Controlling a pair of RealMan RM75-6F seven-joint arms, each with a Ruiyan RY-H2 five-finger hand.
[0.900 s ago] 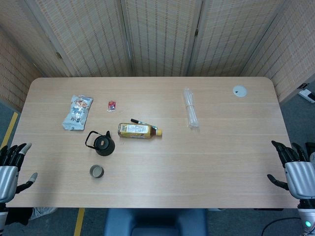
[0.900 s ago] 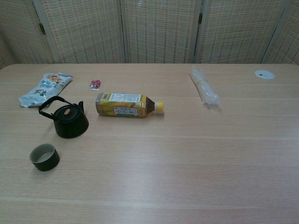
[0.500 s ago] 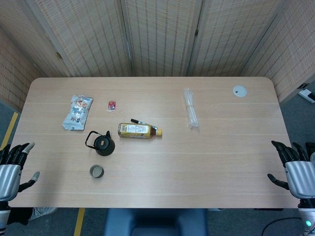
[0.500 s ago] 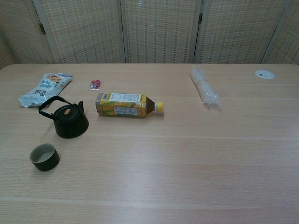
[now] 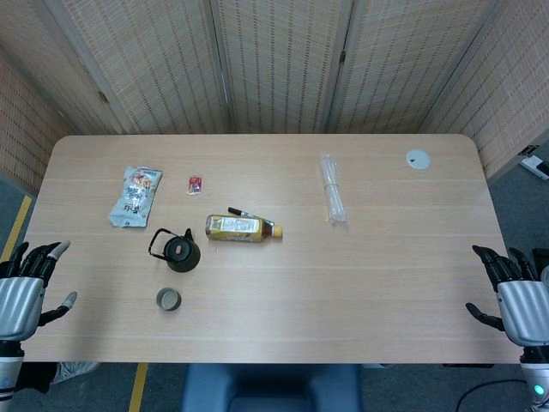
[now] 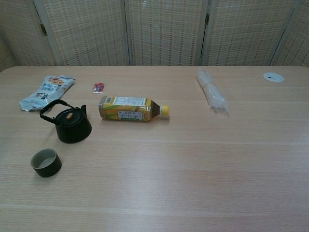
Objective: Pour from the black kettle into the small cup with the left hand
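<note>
Black kettle (image 6: pixel 72 126), squat, rigid, likely cast iron: sits near-left on the light wood table (image 5: pixel 377 257), hoop handle tilted left, spout right. Probably heavy for its size, so the handle top looks like the best hold; the lid could slip when tipped. Small dark round cup (image 6: pixel 46 162) stands just in front of it, apart, upright, light, maybe breakable. Left hand (image 5: pixel 24 287) hangs off the table's left edge, fingers spread, holding nothing. Right hand (image 5: pixel 515 296), at the right edge, same.
</note>
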